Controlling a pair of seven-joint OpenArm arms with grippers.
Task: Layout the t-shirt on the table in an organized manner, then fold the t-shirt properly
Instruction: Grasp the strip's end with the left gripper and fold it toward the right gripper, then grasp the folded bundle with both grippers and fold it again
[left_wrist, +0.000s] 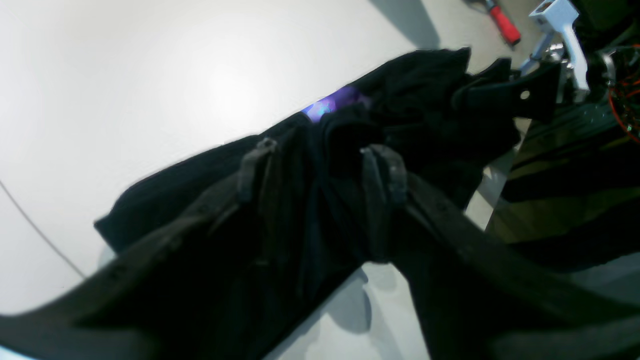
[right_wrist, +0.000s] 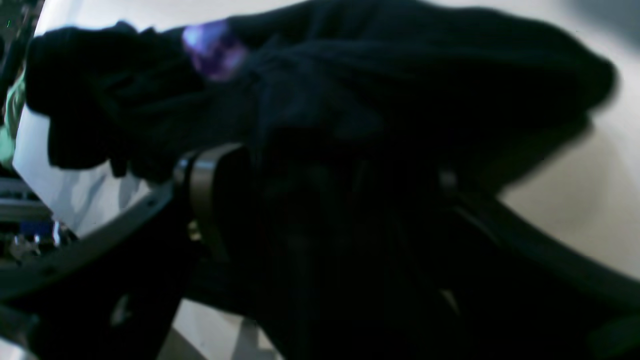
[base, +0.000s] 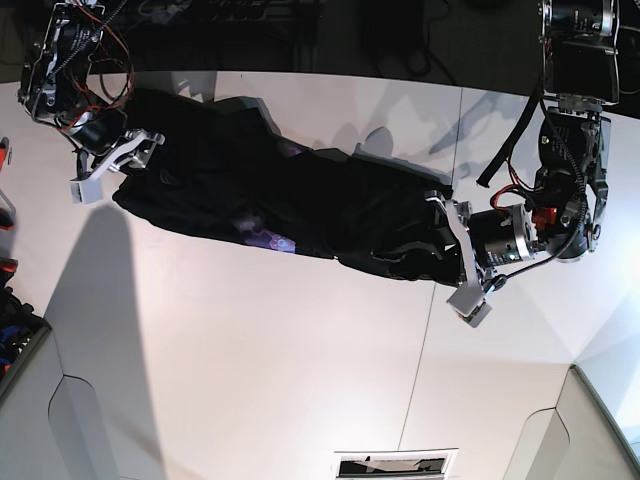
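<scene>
The black t-shirt (base: 300, 205) lies bunched in a long strip on the white bench (base: 250, 370), stretching from ten o'clock to three o'clock. The left gripper (left_wrist: 320, 175) has its jaws part open above the cloth at the three o'clock end. The right gripper (right_wrist: 325, 200) is open over the ten o'clock end.

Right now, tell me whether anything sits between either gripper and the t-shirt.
Nothing visible does. The left gripper is above the bunched t-shirt cloth, and the right gripper is over the shirt's other end. Around it the table shows only bare white surface.
</scene>
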